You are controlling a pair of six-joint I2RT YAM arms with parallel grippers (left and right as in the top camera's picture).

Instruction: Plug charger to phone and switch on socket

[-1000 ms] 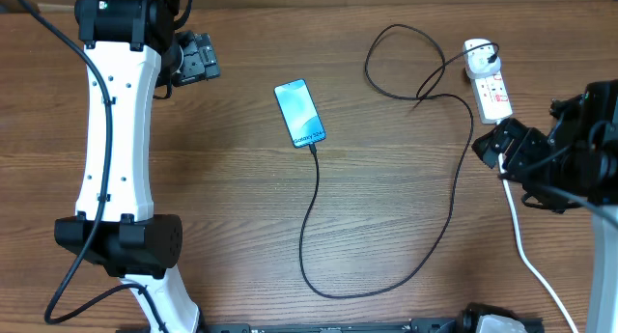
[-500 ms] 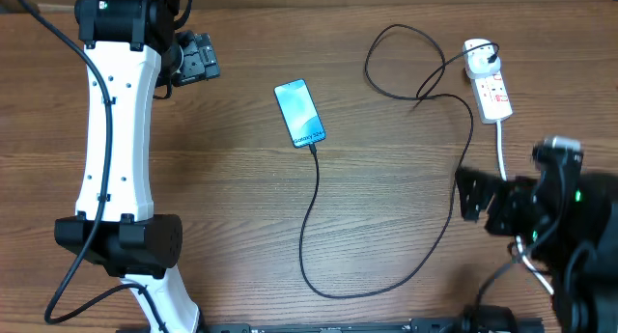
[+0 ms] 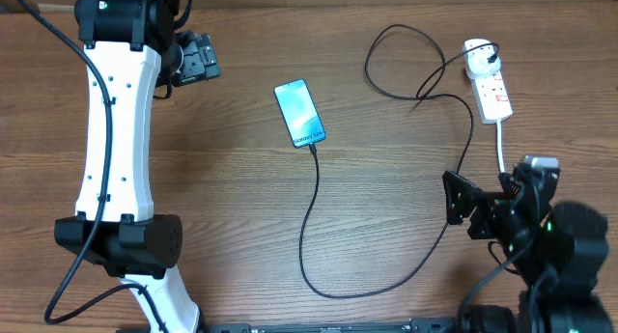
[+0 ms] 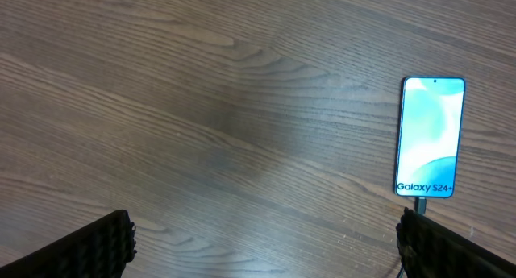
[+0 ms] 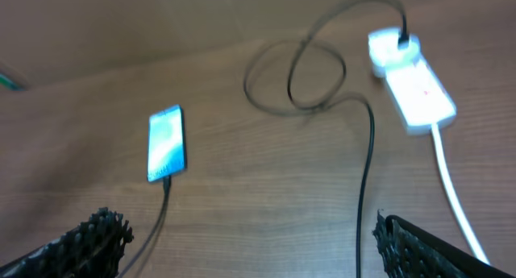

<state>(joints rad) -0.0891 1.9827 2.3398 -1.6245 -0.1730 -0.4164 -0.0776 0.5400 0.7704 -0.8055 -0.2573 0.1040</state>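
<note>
The phone [image 3: 299, 113] lies face up in the middle of the table, its blue screen lit. The black charger cable [image 3: 314, 227] meets the phone's lower short end, loops toward the front edge, climbs right and ends at the adapter [image 3: 480, 51] seated in the white socket strip [image 3: 492, 90]. My left gripper [image 3: 200, 58] hangs open at the far left, well left of the phone [image 4: 431, 137]. My right gripper [image 3: 465, 208] is open near the front right, below the socket [image 5: 411, 89] and beside the cable [image 5: 369, 173]. Both grippers [image 4: 262, 254] [image 5: 250, 250] hold nothing.
The socket's thick white cord [image 3: 502, 145] runs down toward the front edge and passes under my right arm [image 3: 555, 246]. The white left arm [image 3: 116, 130] stretches along the table's left side. A cable loop [image 3: 401, 63] lies left of the socket.
My right arm has pulled back from beside the socket toward the front edge, its open gripper now pointing left over the cable. The left arm, phone and cable have not moved.
</note>
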